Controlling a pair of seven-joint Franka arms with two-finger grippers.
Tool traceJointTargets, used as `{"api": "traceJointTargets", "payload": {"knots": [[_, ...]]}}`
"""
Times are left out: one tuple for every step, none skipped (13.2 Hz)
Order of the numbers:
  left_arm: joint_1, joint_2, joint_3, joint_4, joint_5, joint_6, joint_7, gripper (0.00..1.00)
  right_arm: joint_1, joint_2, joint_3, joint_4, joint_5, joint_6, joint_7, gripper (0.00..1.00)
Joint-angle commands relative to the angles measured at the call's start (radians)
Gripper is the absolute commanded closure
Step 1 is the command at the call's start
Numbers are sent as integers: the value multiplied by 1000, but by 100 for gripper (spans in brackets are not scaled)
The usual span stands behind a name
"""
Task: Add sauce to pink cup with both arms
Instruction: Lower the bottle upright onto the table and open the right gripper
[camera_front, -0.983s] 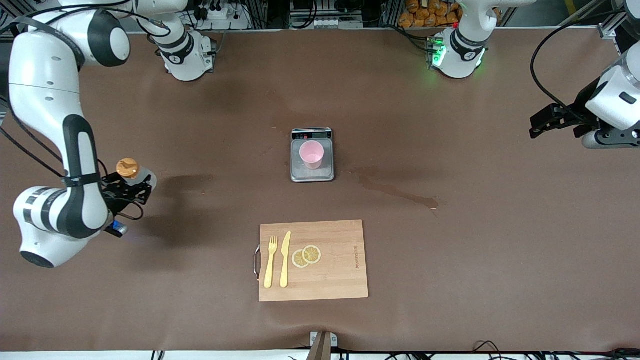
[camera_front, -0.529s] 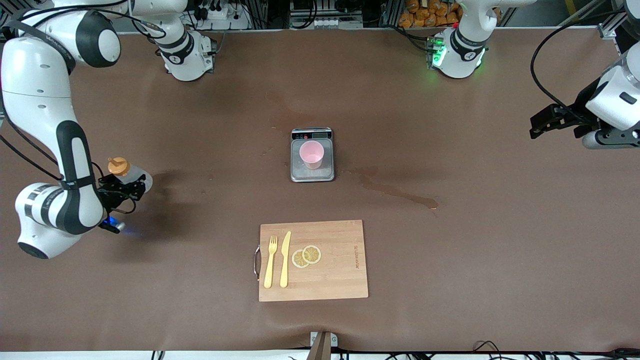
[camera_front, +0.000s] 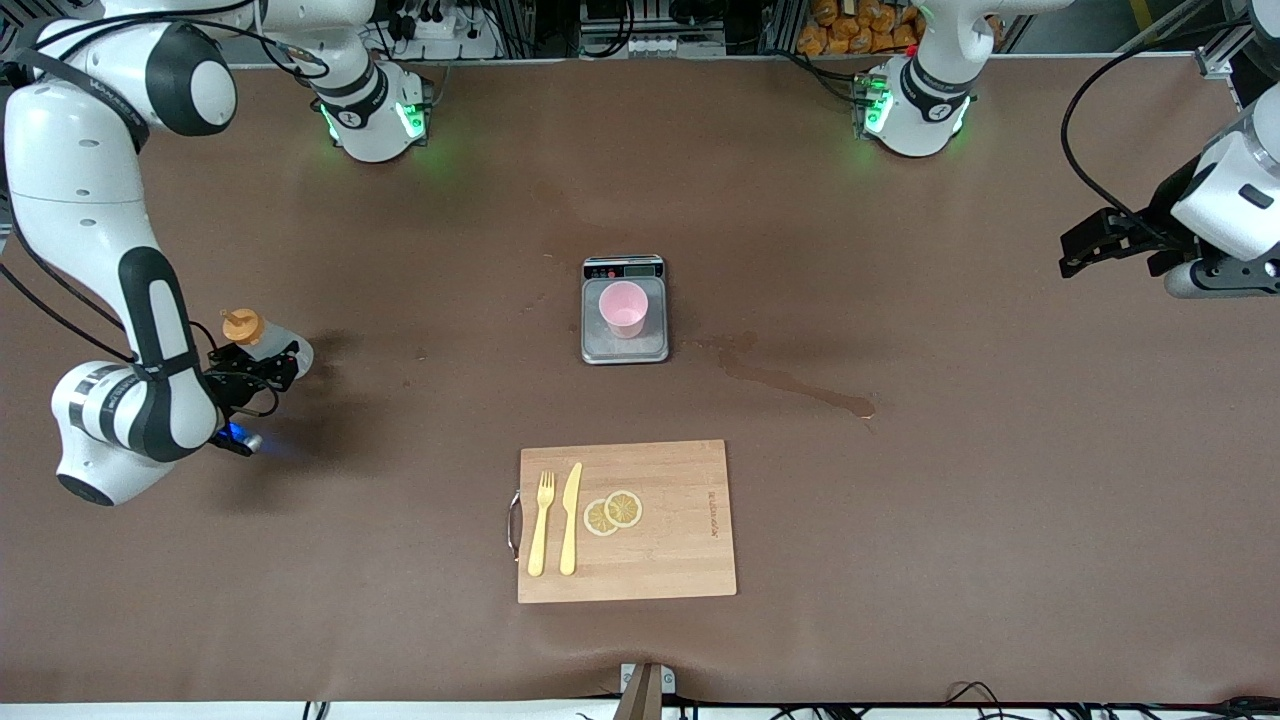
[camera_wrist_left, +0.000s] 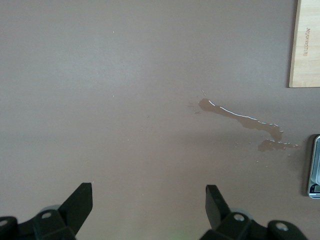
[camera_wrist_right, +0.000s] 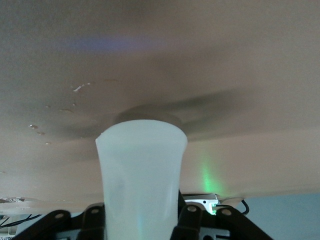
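Note:
The pink cup (camera_front: 624, 308) stands upright on a grey scale (camera_front: 625, 348) at the table's middle. My right gripper (camera_front: 258, 368) is low over the table at the right arm's end, shut on the sauce bottle (camera_front: 270, 345), which stands upright with its orange cap (camera_front: 240, 325) on top. In the right wrist view the whitish bottle (camera_wrist_right: 142, 170) fills the space between the fingers (camera_wrist_right: 189, 220) of the gripper (camera_wrist_right: 142, 222); its base is at or just above the table. My left gripper (camera_front: 1085, 248) waits open and empty, up at the left arm's end, and it also shows in the left wrist view (camera_wrist_left: 149, 200).
A wooden cutting board (camera_front: 680, 560) lies nearer the front camera than the scale, with a yellow fork (camera_front: 541, 525), a knife (camera_front: 570, 520) and lemon slices (camera_front: 613, 512). A wet spill streak (camera_front: 800, 390) lies beside the scale toward the left arm's end and shows in the left wrist view (camera_wrist_left: 240, 117).
My right gripper has come down toward the table with the sauce bottle in it. The right arm's base light has turned green. The left arm has not moved.

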Motion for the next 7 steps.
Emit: {"api": "traceJointTargets", "payload": {"knots": [[-3, -14, 5, -16, -22, 12, 4, 0, -19, -21, 22, -21, -4, 1, -10, 53], [-3, -16, 5, -16, -22, 12, 4, 0, -19, -21, 24, -21, -2, 4, -10, 32], [-3, -14, 5, -16, -22, 12, 4, 0, -17, -21, 24, -19, 1, 2, -8, 22], [-3, -14, 5, -16, -22, 12, 4, 0, -13, -22, 24, -18, 1, 2, -4, 5], [-3, -14, 5, -16, -22, 12, 4, 0, -6, -24, 24, -12, 1, -1, 5, 0], [-3, -14, 5, -16, -22, 12, 6, 0, 0, -29, 25, -6, 2, -7, 8, 0], [-3, -14, 5, -18, -22, 12, 6, 0, 7, -36, 25, 1, 1, -10, 19, 0]]}}
